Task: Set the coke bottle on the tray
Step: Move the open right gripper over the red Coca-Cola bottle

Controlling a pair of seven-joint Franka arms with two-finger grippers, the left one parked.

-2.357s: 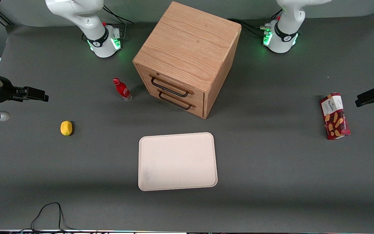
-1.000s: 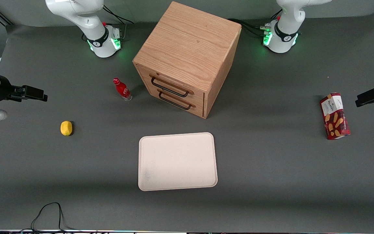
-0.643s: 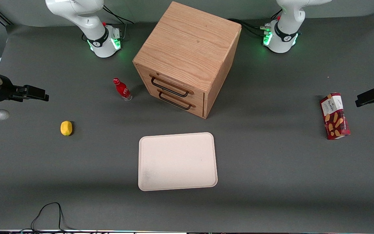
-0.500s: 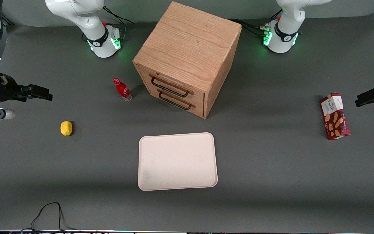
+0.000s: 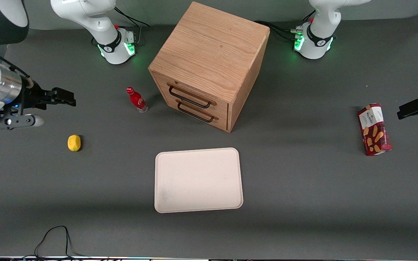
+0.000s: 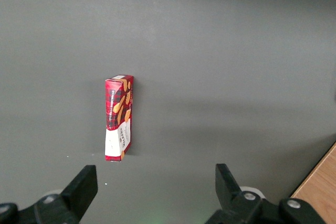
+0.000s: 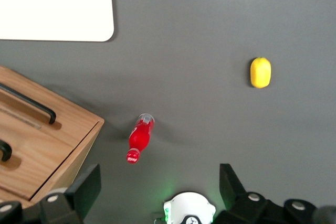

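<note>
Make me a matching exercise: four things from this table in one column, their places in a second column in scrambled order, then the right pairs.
Things:
1. coke bottle
2. tray
3. lemon
4. hand

Places:
A. nearer the front camera than the drawer cabinet, nothing on it
B. in the air toward the working arm's end, open, apart from the bottle
C. standing beside the cabinet's drawer front
D. on the table, nearer the front camera than the bottle

Pairs: 1-C, 2-A, 3-D, 4-B
</note>
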